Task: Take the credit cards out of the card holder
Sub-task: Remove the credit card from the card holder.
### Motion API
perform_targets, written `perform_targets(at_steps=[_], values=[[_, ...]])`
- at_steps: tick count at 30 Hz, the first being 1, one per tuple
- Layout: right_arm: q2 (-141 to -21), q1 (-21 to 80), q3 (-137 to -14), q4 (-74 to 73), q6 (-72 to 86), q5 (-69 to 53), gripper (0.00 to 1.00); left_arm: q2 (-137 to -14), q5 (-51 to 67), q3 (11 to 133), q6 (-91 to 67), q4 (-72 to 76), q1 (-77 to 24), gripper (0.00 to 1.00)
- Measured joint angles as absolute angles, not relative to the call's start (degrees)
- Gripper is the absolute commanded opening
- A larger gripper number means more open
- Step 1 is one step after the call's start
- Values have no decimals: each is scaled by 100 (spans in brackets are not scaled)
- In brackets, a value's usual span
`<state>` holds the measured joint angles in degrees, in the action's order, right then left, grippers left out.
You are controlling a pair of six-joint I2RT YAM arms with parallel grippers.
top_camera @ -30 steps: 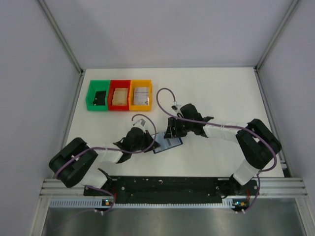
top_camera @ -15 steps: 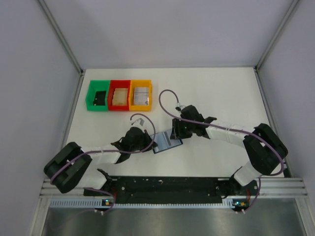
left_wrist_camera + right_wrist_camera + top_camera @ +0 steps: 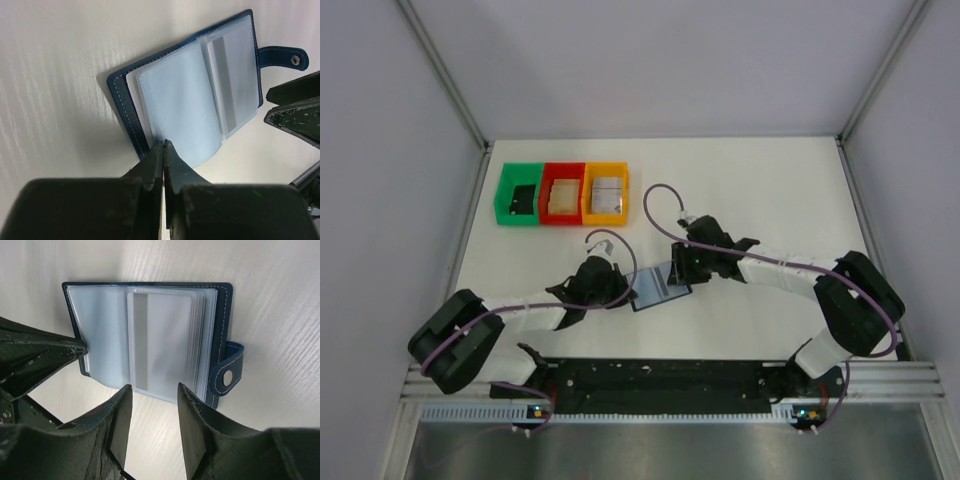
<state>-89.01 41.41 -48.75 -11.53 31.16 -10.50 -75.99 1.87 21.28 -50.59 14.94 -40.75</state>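
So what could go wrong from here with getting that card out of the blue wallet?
1. The open right tool sits at the edge of the pale grey striped card and its clear plastic sleeve; closing may pinch both, dragging the dark blue folding card holder along.
2. The shut left tool seems to press only one edge of the holder, so it could pivot or slip free.

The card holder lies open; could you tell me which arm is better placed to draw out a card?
Probably right: the open right hand is lined up with the edge of the pale credit card in the card holder, while the shut left hand only sits at the other panel's edge.
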Motion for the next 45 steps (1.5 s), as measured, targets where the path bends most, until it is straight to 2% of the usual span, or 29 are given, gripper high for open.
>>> perform_targets(at_steps=[15,26,45], values=[[-8936,4143,-4762,-1417,3214,-906,40,-7679,198,2206,-4967,1492,-4108,0],[-8938,4143,-4762,-1361,3221,-1013,35,-7717,207,2233,-4954,1494,-4130,0],[-8997,4143,-4762,-1376,3277,-819,36,-7719,207,2235,-4954,1494,-4152,0]])
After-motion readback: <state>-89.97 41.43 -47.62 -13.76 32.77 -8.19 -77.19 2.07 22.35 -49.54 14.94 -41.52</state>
